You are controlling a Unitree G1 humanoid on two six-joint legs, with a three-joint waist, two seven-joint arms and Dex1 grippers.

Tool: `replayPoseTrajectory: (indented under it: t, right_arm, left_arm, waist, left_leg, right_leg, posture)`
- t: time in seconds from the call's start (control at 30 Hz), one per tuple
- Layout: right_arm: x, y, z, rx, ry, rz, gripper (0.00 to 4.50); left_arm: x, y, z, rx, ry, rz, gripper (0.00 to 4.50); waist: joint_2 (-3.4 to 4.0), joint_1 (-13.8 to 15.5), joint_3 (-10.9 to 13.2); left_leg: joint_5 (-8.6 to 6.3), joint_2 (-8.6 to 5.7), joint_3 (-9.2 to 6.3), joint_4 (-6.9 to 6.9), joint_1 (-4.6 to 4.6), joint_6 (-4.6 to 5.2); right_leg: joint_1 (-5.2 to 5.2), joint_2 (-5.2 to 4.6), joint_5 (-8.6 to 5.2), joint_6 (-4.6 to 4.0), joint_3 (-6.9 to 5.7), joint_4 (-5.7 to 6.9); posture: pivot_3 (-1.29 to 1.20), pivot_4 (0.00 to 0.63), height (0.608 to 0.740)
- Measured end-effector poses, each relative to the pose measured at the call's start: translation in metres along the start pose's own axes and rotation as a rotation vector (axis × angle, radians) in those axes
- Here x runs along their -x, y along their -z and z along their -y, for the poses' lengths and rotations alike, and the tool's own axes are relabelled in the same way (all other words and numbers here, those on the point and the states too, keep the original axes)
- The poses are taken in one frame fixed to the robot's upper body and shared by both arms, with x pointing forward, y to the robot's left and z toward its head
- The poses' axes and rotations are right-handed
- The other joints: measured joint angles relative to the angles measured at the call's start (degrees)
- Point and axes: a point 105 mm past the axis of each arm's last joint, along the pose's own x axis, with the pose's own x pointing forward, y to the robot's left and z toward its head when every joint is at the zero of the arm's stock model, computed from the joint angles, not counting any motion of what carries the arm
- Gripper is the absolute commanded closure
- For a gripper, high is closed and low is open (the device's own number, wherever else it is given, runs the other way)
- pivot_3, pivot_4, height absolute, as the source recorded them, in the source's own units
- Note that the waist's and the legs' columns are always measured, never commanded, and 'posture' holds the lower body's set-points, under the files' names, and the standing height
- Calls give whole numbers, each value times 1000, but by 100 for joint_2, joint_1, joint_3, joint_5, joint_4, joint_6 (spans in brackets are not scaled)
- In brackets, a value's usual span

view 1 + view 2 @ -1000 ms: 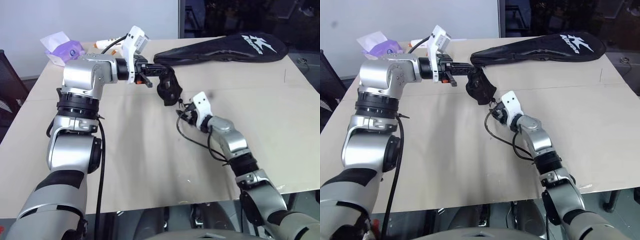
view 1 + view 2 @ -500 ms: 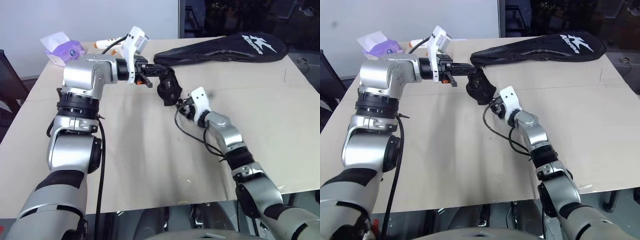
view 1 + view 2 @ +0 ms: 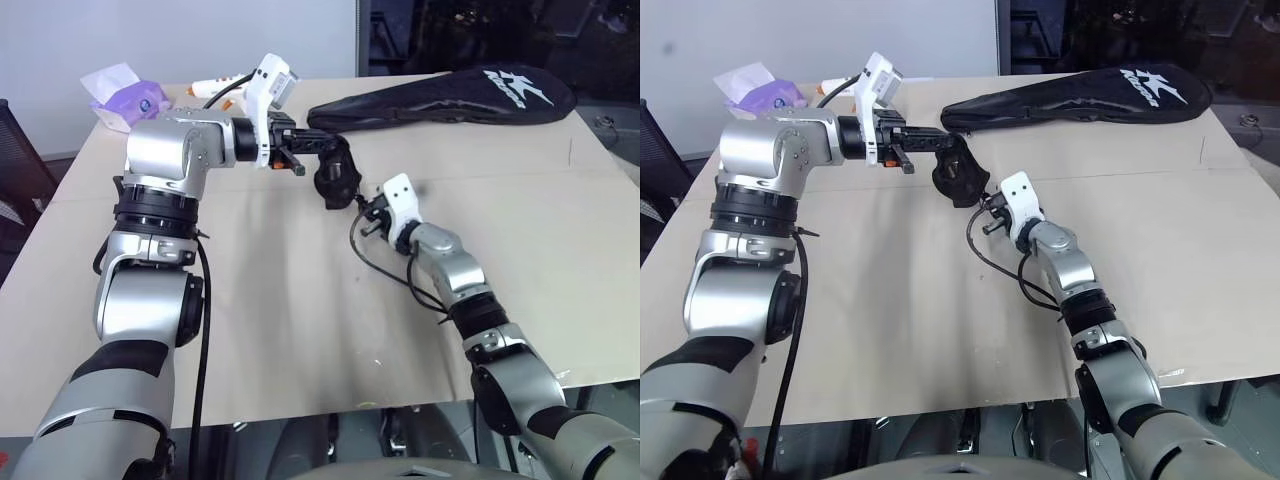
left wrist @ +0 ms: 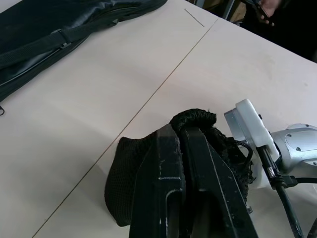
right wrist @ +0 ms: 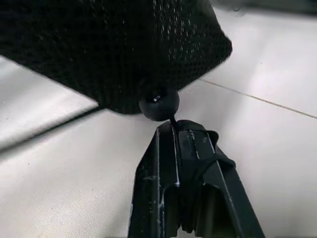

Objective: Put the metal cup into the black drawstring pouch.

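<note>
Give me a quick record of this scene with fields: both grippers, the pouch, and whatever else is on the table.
left gripper: shut on the black drawstring pouch, holding it up above the table
right gripper: shut on the pouch's cord, just below the toggle
metal cup: cannot tell where it is
racket cover: long, black, white logo, lying at the table's far edge
tissue pack: purple, at the far left corner

Matt mesh-cloth black drawstring pouch (image 4: 129,173), smooth table (image 3: 300,330)

White logo on black racket cover (image 3: 450,95), letters not readable.
</note>
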Motion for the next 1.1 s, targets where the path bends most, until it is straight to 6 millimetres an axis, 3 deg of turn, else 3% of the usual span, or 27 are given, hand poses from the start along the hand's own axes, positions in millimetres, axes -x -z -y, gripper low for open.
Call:
replayPoseTrajectory:
  t: [0.17,0.27,0.33,0.47,0.53,0.6,0.67,0.77,0.83,0.87,0.9,0.93,0.97,1.1]
  right_arm:
    - [5,-1,7,32,28,-1,4467]
    - [27,0,29,140,136,-15,4467]
    - [52,-4,54,254,268,-40,4467]
    - [101,-49,92,422,491,7,4467]
    - [115,-72,91,483,529,50,4467]
    - [126,-93,79,527,529,91,4500]
    - [129,-98,70,530,509,101,4500]
    - [130,-79,52,417,411,60,4500]
    - [130,-52,36,265,314,27,3481]
    - [129,-27,26,174,254,-35,2845]
    - [129,-24,25,166,249,-41,2702]
    - [129,-20,23,152,239,-54,2228]
    - [127,-8,16,102,209,-74,2198]
    - [111,19,5,-10,190,-106,2198]
  left_arm:
    - [0,0,0,-2,-1,1,4500]
    - [0,2,-1,1,-2,0,4500]
    - [-1,8,0,6,0,-5,4500]
    - [-5,23,2,0,16,-17,4500]
    - [-9,27,7,-22,36,-15,4500]
    - [-15,31,16,-50,85,-29,3928]
    - [-19,33,23,-46,126,-24,3421]
    - [-27,30,29,-19,157,0,2410]
    - [-28,27,26,-10,149,5,1435]
    - [-27,26,24,-6,145,11,874]
    - [-27,26,24,-6,144,11,706]
    - [-27,26,24,-6,144,12,205]
    - [-27,26,22,1,140,12,23]
    - [-27,20,22,-30,138,12,23]
  waist:
    - [0,5,0]
    - [0,48,0]
    - [1,92,1]
    - [2,141,1]
    - [3,143,1]
    - [3,147,0]
    - [1,159,0]
    - [-2,185,-2]
    - [-7,195,-6]
    - [-6,191,-5]
    - [-7,190,-5]
    - [-7,187,-5]
    - [-8,170,-6]
    - [-7,163,-6]
  left_leg:
    - [0,0,-1,0,0,0]
    - [0,0,0,0,-3,0]
    - [0,-1,0,0,-7,0]
    - [0,2,0,-1,-4,0]
    - [0,3,0,-6,0,0]
    - [0,3,1,-6,-1,0]
    - [0,1,1,-4,-2,0]
    - [-1,0,1,0,-3,1]
    - [-1,1,-1,-1,-3,1]
    - [-1,-1,1,0,-4,2]
    - [-1,-1,1,0,-4,2]
    - [-1,-1,1,1,-4,2]
    - [-1,-1,1,4,-1,2]
    - [-1,0,1,6,7,1]
  right_leg:
    - [0,0,0,0,0,0]
    - [0,-2,0,0,0,-3]
    - [-3,-5,0,0,1,-4]
    - [-4,2,0,0,3,2]
    - [-4,4,0,0,7,3]
    - [-4,5,0,0,10,3]
    - [-3,5,0,0,10,2]
    - [0,4,0,0,10,2]
    - [0,6,0,0,10,1]
    - [-1,5,0,0,11,1]
    - [-1,5,0,0,11,1]
    - [0,5,0,0,12,1]
    - [0,6,0,0,14,5]
    - [-1,7,0,0,14,20]
  posture:
    - [0,150,740]
    - [0,150,740]
    - [0,150,740]
    - [0,150,740]
    - [0,150,740]
    - [0,150,740]
    - [0,150,740]
    - [0,150,740]
    - [0,150,740]
    - [0,150,740]
    - [0,150,740]
    - [0,150,740]
    - [0,150,740]
    - [0,150,740]
